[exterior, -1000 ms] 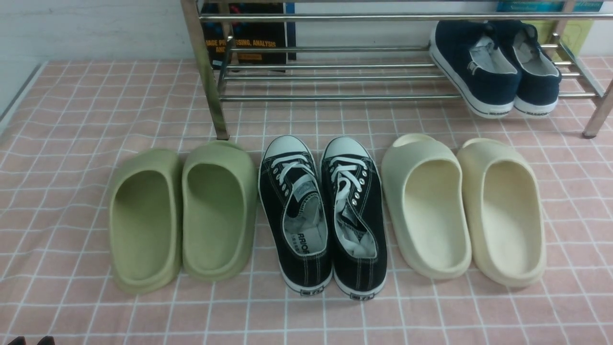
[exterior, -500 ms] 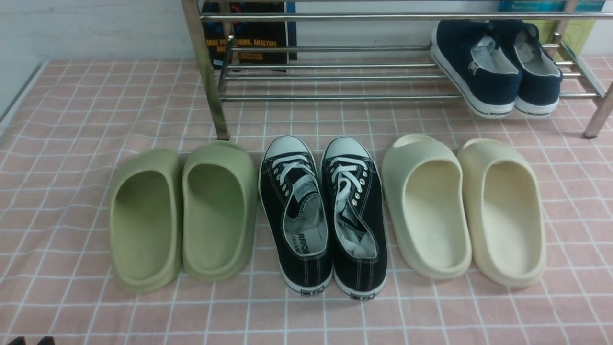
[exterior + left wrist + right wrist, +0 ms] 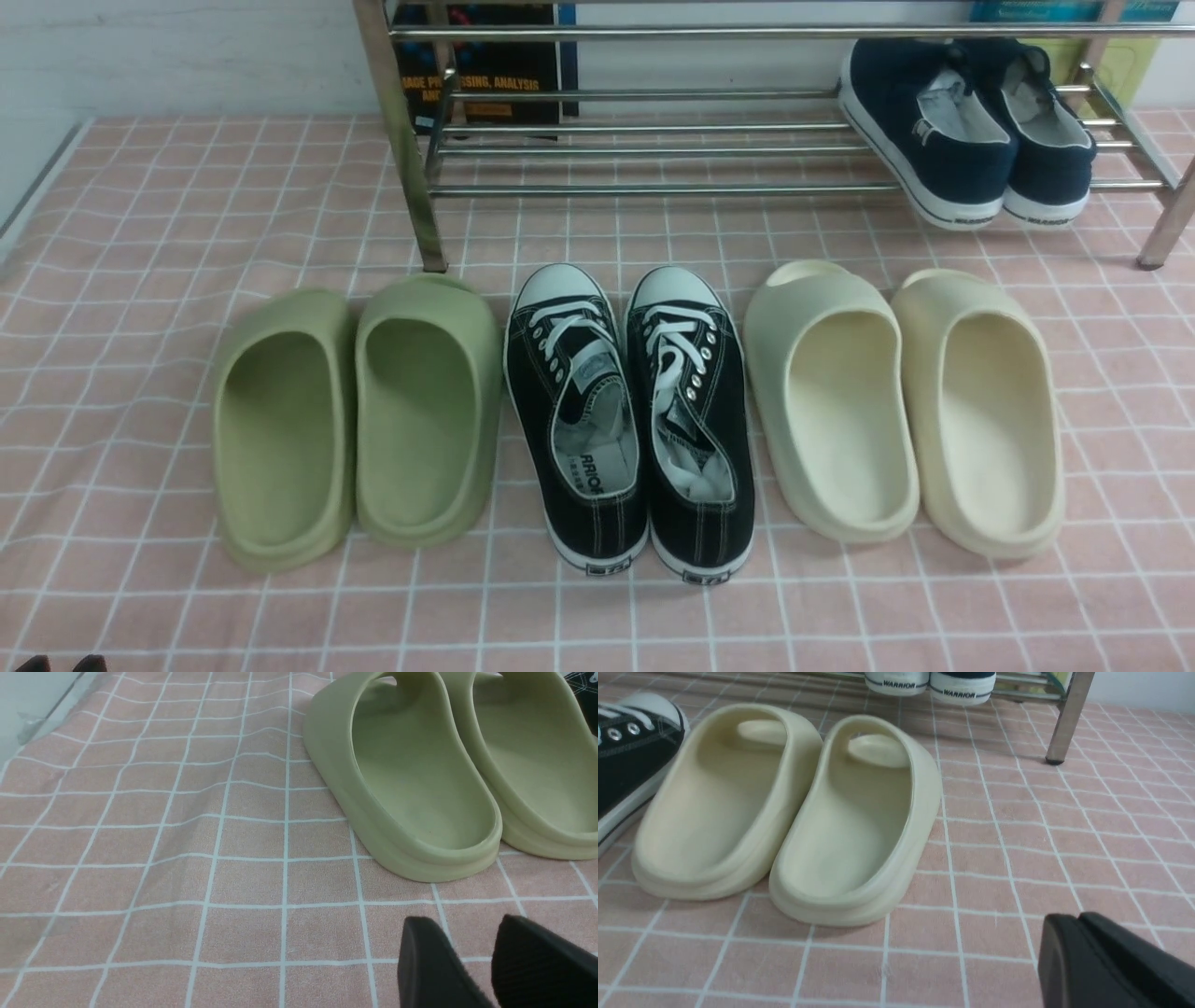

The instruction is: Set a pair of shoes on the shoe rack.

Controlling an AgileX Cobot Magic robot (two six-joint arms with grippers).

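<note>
The pair of shoes, two navy slip-ons with white soles (image 3: pixel 934 131) (image 3: pixel 1050 149), sits side by side on the right end of the shoe rack (image 3: pixel 653 189), heels toward me. Their white heels (image 3: pixel 896 682) also show at the top of the right wrist view. My left gripper (image 3: pixel 467 926) hovers low over the cloth just short of the green slides, open a little, with nothing between its fingers. Its tips peek in at the front view's bottom left corner (image 3: pixel 61 665). My right gripper (image 3: pixel 1080 919) is shut and empty, near the cloth beside the cream slides.
On the pink checked cloth (image 3: pixel 140 233) in front of the rack lie green slides (image 3: pixel 355 420), black lace-up sneakers (image 3: pixel 625 420) and cream slides (image 3: pixel 906 411), in a row. A rack leg (image 3: pixel 1064 718) stands at the right. Books lean behind the rack (image 3: pixel 485 75).
</note>
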